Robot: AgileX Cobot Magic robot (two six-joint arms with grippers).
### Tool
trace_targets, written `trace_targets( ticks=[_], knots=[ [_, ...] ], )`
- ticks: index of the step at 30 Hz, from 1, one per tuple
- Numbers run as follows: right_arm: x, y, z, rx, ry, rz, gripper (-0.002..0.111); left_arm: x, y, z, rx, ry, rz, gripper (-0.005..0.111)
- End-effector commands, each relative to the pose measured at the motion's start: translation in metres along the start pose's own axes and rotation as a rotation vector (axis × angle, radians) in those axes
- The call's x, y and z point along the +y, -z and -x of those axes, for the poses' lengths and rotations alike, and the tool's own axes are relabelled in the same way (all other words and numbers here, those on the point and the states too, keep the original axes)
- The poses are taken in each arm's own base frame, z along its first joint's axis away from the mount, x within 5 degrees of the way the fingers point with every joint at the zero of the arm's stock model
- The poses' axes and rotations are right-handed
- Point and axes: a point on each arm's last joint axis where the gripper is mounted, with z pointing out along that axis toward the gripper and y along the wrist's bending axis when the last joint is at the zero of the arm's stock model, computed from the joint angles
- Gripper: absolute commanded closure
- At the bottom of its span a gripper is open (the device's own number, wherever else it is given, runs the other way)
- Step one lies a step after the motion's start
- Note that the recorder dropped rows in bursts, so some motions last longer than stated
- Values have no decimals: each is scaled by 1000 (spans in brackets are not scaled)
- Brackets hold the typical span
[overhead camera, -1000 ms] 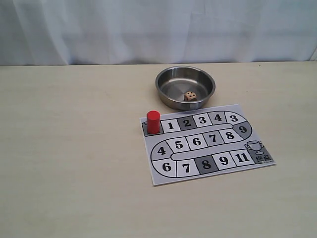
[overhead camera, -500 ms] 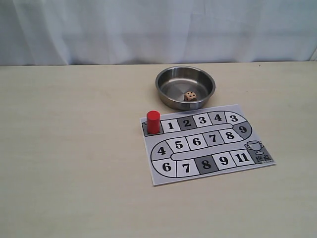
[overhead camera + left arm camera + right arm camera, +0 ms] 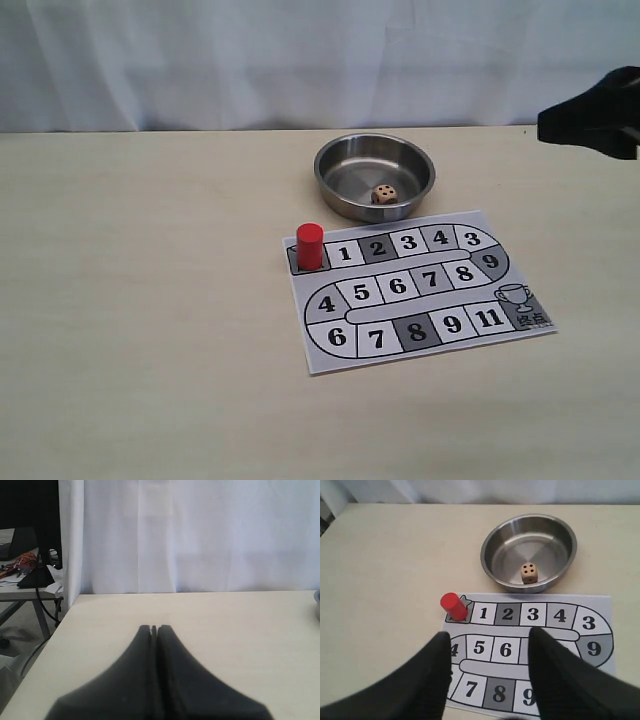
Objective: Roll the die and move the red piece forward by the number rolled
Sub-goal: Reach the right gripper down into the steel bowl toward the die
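Observation:
The die (image 3: 383, 195) (image 3: 529, 573), a tiny tan cube with dark pips, lies inside the steel bowl (image 3: 335, 160) (image 3: 492, 542). The red piece (image 3: 310, 245) (image 3: 453, 606) stands upright on the start square at the left end of the paper board's (image 3: 520, 335) (image 3: 600, 602) top row, beside square 1. My right gripper (image 3: 490, 640) hangs part open, high up and to the right of the board, nothing between its fingers; its arm shows at the right edge of the exterior view. My left gripper (image 3: 154, 628) is shut and empty over bare table, far from the board.
The wooden table (image 3: 140, 300) is backed by a white curtain (image 3: 300, 60). In the left wrist view the table's edge (image 3: 62, 617) drops off beside a second desk with cables. The bowl's rim (image 3: 317, 602) just shows at that view's side.
A dark part of the right arm has come into the exterior view at the upper right edge. The die, the red piece and the board have not moved.

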Motion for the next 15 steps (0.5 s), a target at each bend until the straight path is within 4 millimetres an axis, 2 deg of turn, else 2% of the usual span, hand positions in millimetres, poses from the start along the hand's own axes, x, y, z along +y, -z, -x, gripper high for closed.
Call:
trace_targets(
  ticks=[1,9,15],
  knots=[
    [0,-33,17,74,86,32,62,0,0,3,-17,4,-1,107],
    [6,-85,48,140,163,-121,62,0,0,3,-17,4,-1,107],
    [9,-128,59,184,144,-105,62,0,0,3,-17,4,-1,107]
  ],
)
